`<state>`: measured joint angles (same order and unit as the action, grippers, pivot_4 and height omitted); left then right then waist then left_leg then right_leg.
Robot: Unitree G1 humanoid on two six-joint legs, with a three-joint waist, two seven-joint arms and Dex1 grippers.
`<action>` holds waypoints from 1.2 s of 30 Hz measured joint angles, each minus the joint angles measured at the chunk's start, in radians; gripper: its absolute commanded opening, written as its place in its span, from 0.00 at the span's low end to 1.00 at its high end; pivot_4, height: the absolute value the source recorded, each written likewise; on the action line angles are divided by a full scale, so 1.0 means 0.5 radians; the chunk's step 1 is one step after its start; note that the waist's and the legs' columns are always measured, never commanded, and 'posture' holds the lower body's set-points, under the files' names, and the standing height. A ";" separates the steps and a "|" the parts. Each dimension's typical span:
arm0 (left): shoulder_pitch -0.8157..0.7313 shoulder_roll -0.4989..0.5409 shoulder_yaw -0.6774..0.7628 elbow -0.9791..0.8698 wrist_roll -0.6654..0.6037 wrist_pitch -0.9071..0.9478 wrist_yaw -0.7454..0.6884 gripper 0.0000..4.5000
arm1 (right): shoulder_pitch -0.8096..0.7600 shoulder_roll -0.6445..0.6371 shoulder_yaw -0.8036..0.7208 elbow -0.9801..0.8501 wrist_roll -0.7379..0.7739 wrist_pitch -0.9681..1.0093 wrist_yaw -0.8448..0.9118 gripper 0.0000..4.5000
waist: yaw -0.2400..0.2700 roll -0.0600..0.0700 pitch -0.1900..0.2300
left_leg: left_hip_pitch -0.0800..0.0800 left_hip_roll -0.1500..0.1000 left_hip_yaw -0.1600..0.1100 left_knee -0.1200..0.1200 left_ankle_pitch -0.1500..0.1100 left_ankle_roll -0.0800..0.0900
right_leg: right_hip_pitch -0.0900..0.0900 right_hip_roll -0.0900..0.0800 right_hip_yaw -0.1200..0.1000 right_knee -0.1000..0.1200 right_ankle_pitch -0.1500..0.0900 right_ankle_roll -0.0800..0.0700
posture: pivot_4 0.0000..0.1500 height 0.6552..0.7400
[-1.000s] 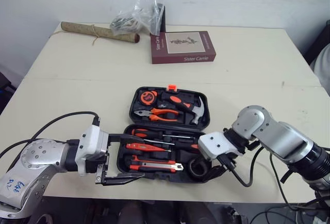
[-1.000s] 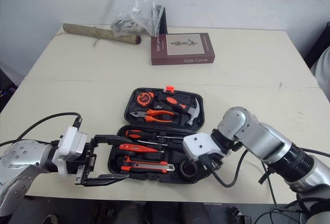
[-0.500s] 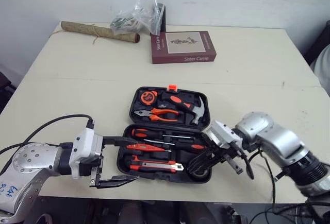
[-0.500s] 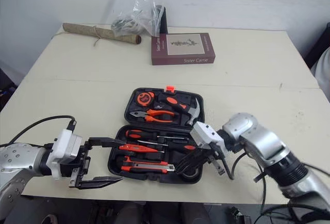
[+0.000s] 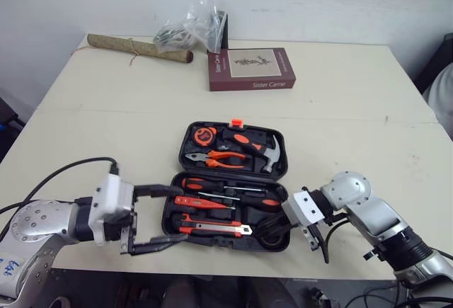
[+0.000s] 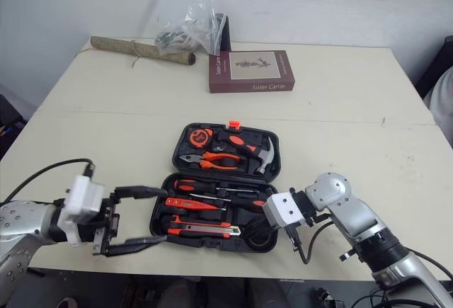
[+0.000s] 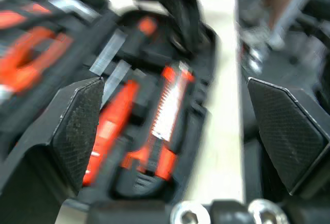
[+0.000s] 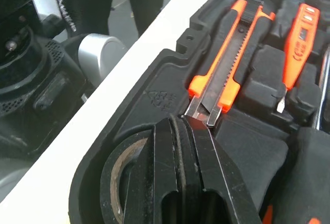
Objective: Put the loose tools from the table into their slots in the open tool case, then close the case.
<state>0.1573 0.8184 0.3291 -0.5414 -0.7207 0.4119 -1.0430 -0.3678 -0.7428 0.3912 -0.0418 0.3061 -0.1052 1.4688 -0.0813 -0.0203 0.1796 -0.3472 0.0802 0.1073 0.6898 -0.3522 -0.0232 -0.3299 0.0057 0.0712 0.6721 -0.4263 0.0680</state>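
Reckoning every tool slotted, I've only the black plastic tool case [image 8: 154, 98] left to close; my right gripper [image 8: 183, 131] sits pinched together, empty, above the black tape roll [image 8: 124, 162], and my left gripper [image 5: 181, 213] gapes wide, empty.

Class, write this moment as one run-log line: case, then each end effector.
case: open | left end effector: open, at case's left edge | right end effector: shut, at tape roll
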 measured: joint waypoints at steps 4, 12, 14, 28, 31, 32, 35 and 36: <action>-0.034 -0.030 0.124 0.144 0.015 0.005 0.119 0.94 | 0.119 -0.114 -0.211 -0.087 0.185 0.287 -0.062 0.00 | 0.019 0.004 0.003 | -0.009 -0.002 -0.005 0.000 -0.001 0.001 | -0.003 -0.002 -0.007 -0.007 0.000 0.001 | 1.00 1.00; -0.178 -0.024 0.173 0.610 0.175 0.173 0.426 0.16 | 0.083 -0.225 -0.700 0.151 0.255 0.518 -0.337 0.00 | 0.008 0.001 0.004 | -0.012 -0.002 -0.006 -0.005 0.000 0.000 | -0.008 -0.002 -0.009 -0.010 0.000 0.001 | 1.00 1.00; -0.269 -0.037 0.081 0.669 0.226 0.204 0.468 0.02 | 0.079 -0.221 -0.693 0.336 0.104 0.403 -0.389 0.00 | 0.013 0.001 0.004 | -0.014 -0.002 -0.006 -0.005 0.000 -0.001 | -0.011 -0.002 -0.008 -0.009 0.000 0.000 | 1.00 1.00; -0.886 -0.219 -0.645 1.111 0.603 0.148 0.301 0.02 | -0.022 0.144 -0.539 0.476 -0.149 0.363 -0.552 0.00 | -0.016 0.000 0.004 | -0.017 -0.001 0.000 -0.006 0.005 -0.008 | -0.028 0.001 -0.005 0.012 0.000 0.000 | 1.00 1.00; -0.908 -0.221 -0.671 1.116 0.617 0.157 0.259 0.02 | -0.046 0.174 -0.538 0.474 -0.163 0.419 -0.567 0.00 | -0.009 0.000 0.004 | -0.017 -0.001 0.000 -0.005 0.005 -0.008 | -0.028 0.000 -0.005 0.012 0.000 0.000 | 1.00 1.00; -0.914 -0.225 -0.679 1.119 0.627 0.156 0.255 0.02 | -0.054 0.183 -0.538 0.474 -0.163 0.438 -0.571 0.00 | -0.009 0.000 0.004 | -0.017 -0.001 0.000 -0.004 0.005 -0.008 | -0.027 0.000 -0.004 0.013 0.000 0.000 | 1.00 1.00; -0.956 -0.282 -0.686 1.176 0.673 0.150 0.263 0.02 | -0.090 0.198 -0.537 0.475 -0.180 0.500 -0.594 0.00 | -0.003 0.000 0.004 | -0.017 -0.001 0.000 -0.002 0.006 -0.008 | -0.028 -0.001 -0.005 0.015 0.000 0.000 | 1.00 1.00; -0.972 -0.306 -0.686 1.204 0.690 0.145 0.277 0.02 | -0.100 0.204 -0.537 0.476 -0.191 0.512 -0.603 0.00 | -0.002 0.000 0.004 | -0.017 -0.001 0.000 -0.002 0.006 -0.008 | -0.028 -0.001 -0.005 0.016 0.000 0.000 | 1.00 1.00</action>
<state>-0.3285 0.6656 -0.0140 0.0606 -0.3756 0.4842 -0.9045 -0.4178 -0.6407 0.1225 0.1960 0.2106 0.1507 1.1672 -0.0824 -0.0202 0.1816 -0.3559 0.0798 0.1071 0.6889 -0.3494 -0.0270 -0.3440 0.0055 0.0686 0.6799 -0.4263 0.0681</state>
